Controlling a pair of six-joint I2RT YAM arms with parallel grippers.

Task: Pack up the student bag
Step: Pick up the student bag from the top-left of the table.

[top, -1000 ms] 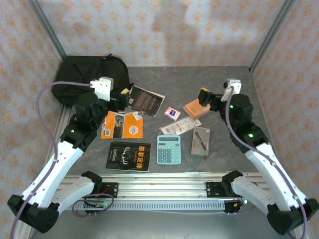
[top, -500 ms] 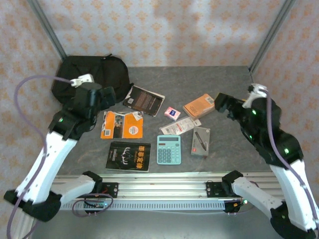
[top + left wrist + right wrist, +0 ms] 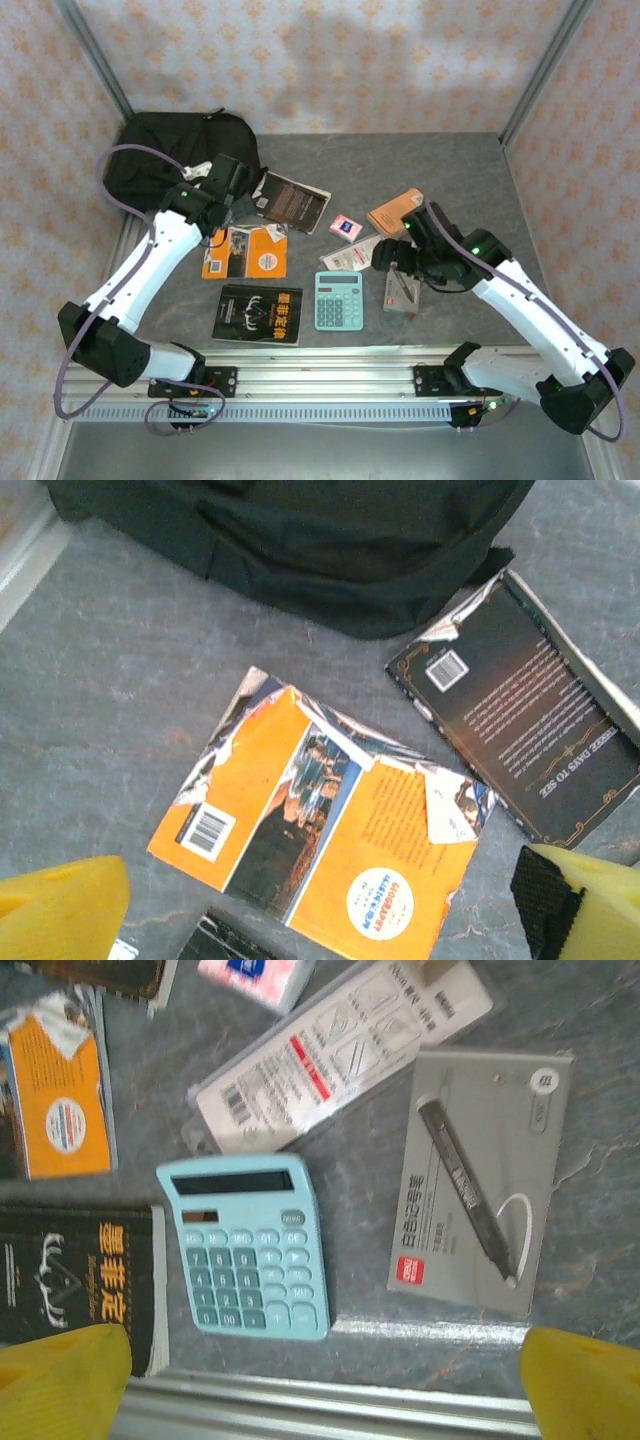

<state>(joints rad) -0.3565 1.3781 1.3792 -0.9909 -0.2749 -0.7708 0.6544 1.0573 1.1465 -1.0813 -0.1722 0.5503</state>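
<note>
The student bag (image 3: 170,150), a big soft black backpack, lies at the table's far left corner; its lower edge (image 3: 300,550) runs along the top of the left wrist view. My left gripper (image 3: 243,205) hovers open just right of the bag, over an orange book (image 3: 320,830) and a dark book (image 3: 530,730); its yellow fingertips (image 3: 60,910) hold nothing. My right gripper (image 3: 385,253) stands open and empty above a teal calculator (image 3: 250,1245) and a grey pen pack (image 3: 480,1185), with its yellow fingertips (image 3: 60,1380) at the picture's bottom corners.
A black book with orange lettering (image 3: 257,313) lies near the front rail (image 3: 320,360). A white packet (image 3: 360,250), a small pink pack (image 3: 345,227) and an orange notebook (image 3: 395,212) sit mid-table. Walls enclose the back and sides.
My left gripper turned and lowered by the bag's edge over the books. My right arm came in from the right and lowered over the pen pack and calculator. Both stayed open.
</note>
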